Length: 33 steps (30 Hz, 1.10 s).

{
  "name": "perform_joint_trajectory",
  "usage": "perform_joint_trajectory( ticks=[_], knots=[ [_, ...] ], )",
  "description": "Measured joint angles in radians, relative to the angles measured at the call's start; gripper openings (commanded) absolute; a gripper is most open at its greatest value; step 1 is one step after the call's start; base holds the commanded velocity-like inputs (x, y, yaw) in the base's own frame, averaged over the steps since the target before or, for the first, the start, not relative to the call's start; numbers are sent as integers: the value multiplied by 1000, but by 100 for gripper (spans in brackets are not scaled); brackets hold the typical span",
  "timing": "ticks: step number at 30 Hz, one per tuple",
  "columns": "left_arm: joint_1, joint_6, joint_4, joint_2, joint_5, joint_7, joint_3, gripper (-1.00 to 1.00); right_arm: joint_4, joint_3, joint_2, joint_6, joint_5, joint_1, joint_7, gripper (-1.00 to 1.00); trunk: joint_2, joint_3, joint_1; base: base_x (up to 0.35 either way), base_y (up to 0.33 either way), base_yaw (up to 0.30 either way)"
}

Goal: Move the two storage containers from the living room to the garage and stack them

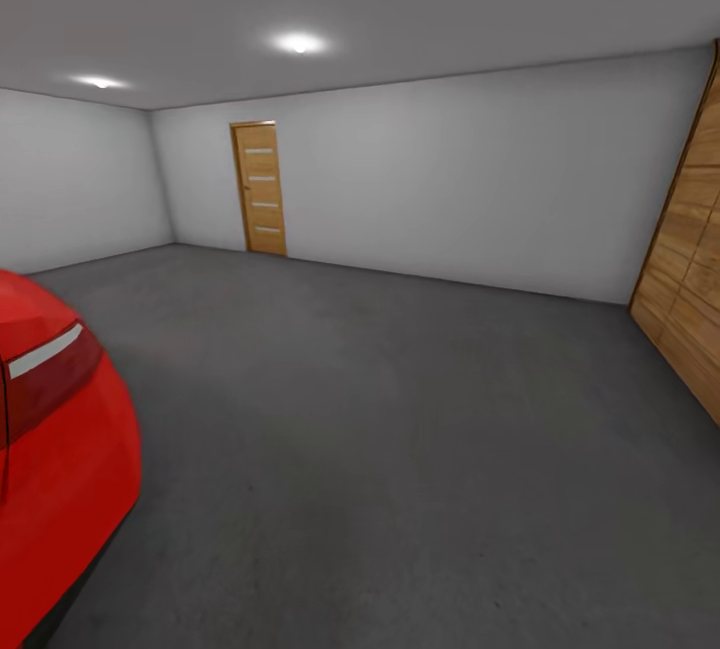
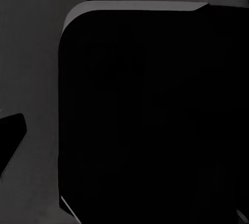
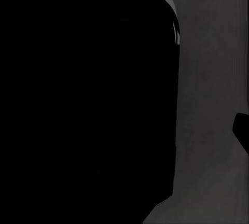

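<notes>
Storage containers nowhere to be made out from here, so no telling where they sit; garage (image 1: 420,169) wide open ahead, though; dark grey floor (image 1: 380,449) stretching to the white back wall, wooden door (image 1: 260,189) shut in the far corner, two recessed ceiling lights (image 1: 300,43) glowing overhead; red car (image 1: 50,449) bulging in at the near left, tail lamp and rounded rear corner very close to the camera; slatted wooden panel (image 1: 695,259) leaning into view on the right

Down at both wrists, just a big black rounded block (image 2: 150,115) over grey ground, same again on the other arm (image 3: 88,99); looks like part of the robot's own body, hard to be sure; claws themselves not readable, so apart or together cannot be told for either side

Risks from here, as a judgement: swinging left would likely clip that car; drifting right could scrape the wooden panel; stopping too near either would leave a cramped spot for stacking; with nothing visibly carried, possibly a wasted trip unless a container is already somewhere out of sight
</notes>
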Motion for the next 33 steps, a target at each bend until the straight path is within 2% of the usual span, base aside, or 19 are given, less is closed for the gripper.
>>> perform_joint_trajectory(
  ticks=[33],
  knots=[
    [0, 1, 0, -1, 0, 6, 0, 100, 0, 0, 1, 0, 0, 0, 0, 100, 0, 0, 0, 325, 0, 0]
  ],
)
